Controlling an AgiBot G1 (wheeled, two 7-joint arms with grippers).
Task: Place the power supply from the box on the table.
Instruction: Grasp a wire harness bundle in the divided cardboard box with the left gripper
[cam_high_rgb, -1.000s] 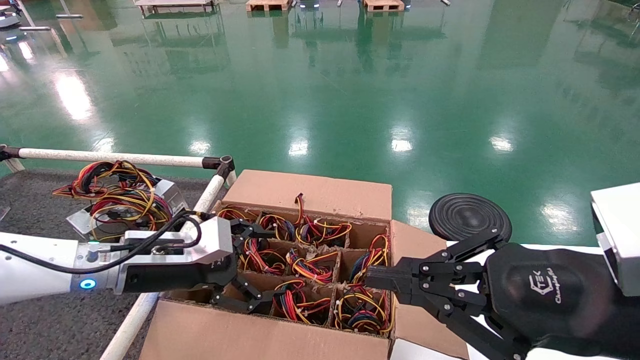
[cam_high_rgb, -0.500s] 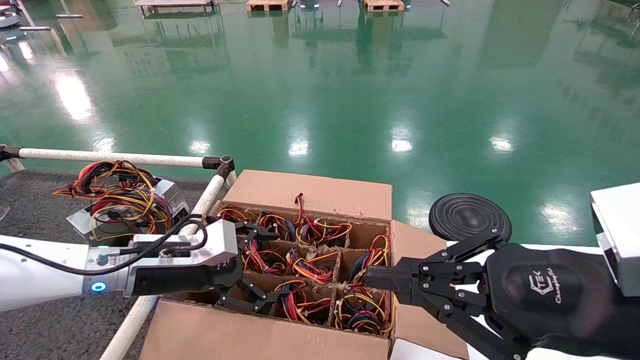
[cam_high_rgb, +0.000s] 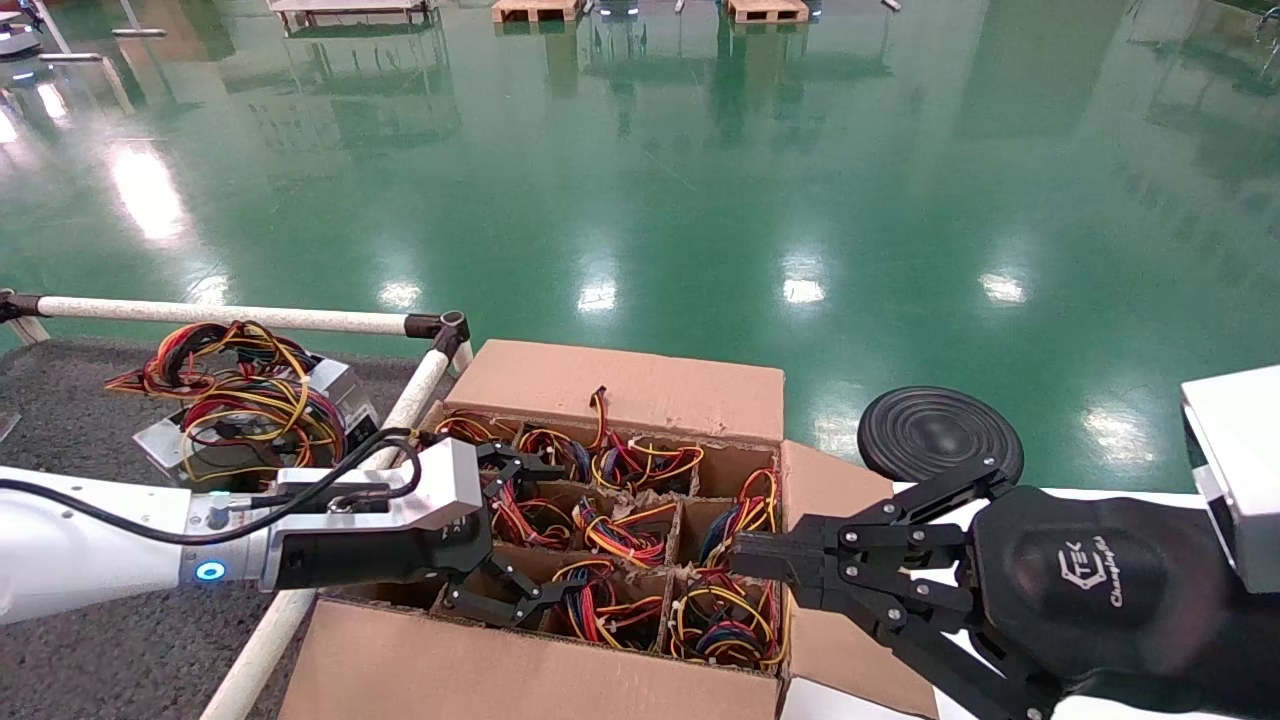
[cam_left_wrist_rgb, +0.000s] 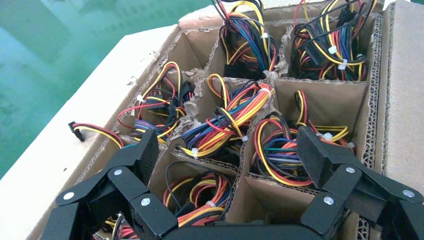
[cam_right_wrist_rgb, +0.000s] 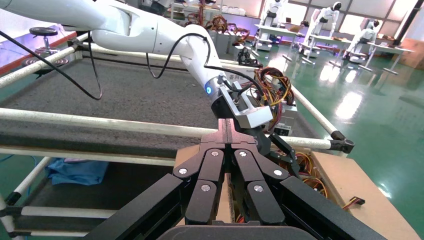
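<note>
The box (cam_high_rgb: 620, 385) is an open brown carton with cardboard dividers; its cells (cam_left_wrist_rgb: 320, 100) hold tied bundles of red, yellow, orange and black wires (cam_left_wrist_rgb: 227, 117), and the metal bodies beneath are hidden. My left gripper (cam_high_rgb: 555, 530) (cam_left_wrist_rgb: 227, 155) hangs open just above the carton's left cells, with wire bundles and a divider below the gap and nothing held. My right gripper (cam_high_rgb: 745, 560) (cam_right_wrist_rgb: 227, 131) is shut and empty over the carton's right edge. A power supply (cam_high_rgb: 250, 410) (cam_right_wrist_rgb: 280, 107) with its wires lies on the dark grey table (cam_high_rgb: 100, 650) near the corner.
A white pipe rail (cam_high_rgb: 250, 318) with black joints runs between the table and the carton. A black round disc (cam_high_rgb: 940, 432) stands at the right. Green floor (cam_high_rgb: 700, 180) lies beyond.
My left gripper has slid a little to the right, farther over the carton's cells, staying open. The right arm has not moved.
</note>
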